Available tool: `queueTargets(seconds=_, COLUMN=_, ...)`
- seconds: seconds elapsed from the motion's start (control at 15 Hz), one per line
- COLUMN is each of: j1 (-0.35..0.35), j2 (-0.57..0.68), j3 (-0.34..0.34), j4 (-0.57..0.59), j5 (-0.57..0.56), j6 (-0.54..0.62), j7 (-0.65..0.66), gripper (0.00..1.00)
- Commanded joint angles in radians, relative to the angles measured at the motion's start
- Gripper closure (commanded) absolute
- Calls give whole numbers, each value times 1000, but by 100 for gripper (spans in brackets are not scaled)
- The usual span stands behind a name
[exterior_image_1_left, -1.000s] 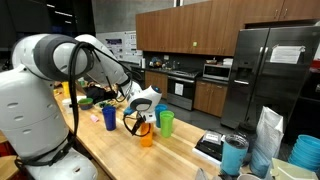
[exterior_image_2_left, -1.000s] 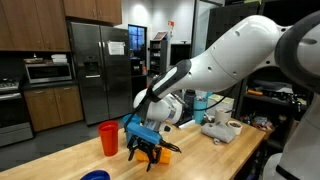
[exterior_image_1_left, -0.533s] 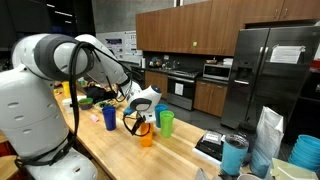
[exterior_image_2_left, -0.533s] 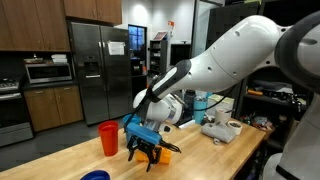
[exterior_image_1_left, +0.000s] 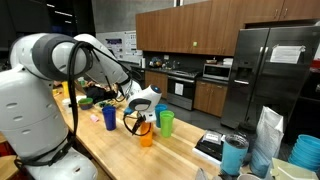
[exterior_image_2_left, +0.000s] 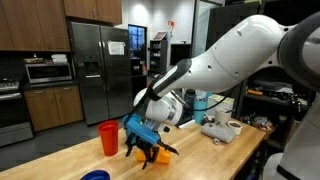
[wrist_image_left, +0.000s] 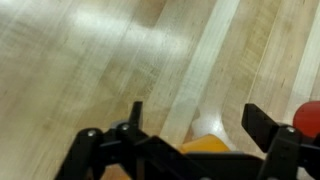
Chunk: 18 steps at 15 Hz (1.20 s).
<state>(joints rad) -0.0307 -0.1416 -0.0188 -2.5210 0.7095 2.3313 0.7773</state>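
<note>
While the white robot arm (exterior_image_1_left: 45, 70) bends low over a pale wooden countertop (wrist_image_left: 80, 50), its black two-fingered gripper (exterior_image_1_left: 141, 124) hangs just above the wood with its fingers (wrist_image_left: 135, 112) spread wide, pinching nothing. A small orange plastic cup (exterior_image_1_left: 147, 139) sits on the countertop directly beneath the gripper; in the wrist view its rim (wrist_image_left: 210, 146) shows between the fingers, touching neither. A blue cup (exterior_image_1_left: 109, 118) and a green cup (exterior_image_1_left: 166, 123) stand nearby on either side, and a red cup (exterior_image_2_left: 108, 138) close behind. The approach is still under way; no grip is made, and the cup is not lifted.
</note>
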Motion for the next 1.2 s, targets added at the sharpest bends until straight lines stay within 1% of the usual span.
queueTargets(seconds=0.0, j1=7, j2=-34, j3=8, j4=-40, j5=73, j6=54, j7=-22, gripper=0)
queueTargets(seconds=0.07, j1=0, j2=0, j3=7, j4=-7, j5=33, j6=24, j7=-5, gripper=0)
queueTargets(seconds=0.47, j1=1, j2=5, j3=8, j4=-8, j5=34, j6=25, j7=-5, gripper=0)
queueTargets(seconds=0.67, j1=2, j2=1, j3=13, j4=-21, j5=71, j6=51, j7=60, gripper=0)
queueTargets(seconds=0.73, j1=4, j2=-2, j3=15, j4=-27, j5=104, j6=76, j7=106, gripper=0)
queueTargets(seconds=0.93, j1=7, j2=-3, j3=30, j4=-41, j5=156, j6=148, j7=232, gripper=0)
queueTargets(seconds=1.07, j1=14, j2=0, j3=33, j4=-37, j5=198, j6=163, j7=234, gripper=0)
queueTargets(seconds=1.13, j1=7, j2=7, j3=28, j4=-29, j5=157, j6=135, j7=210, gripper=0)
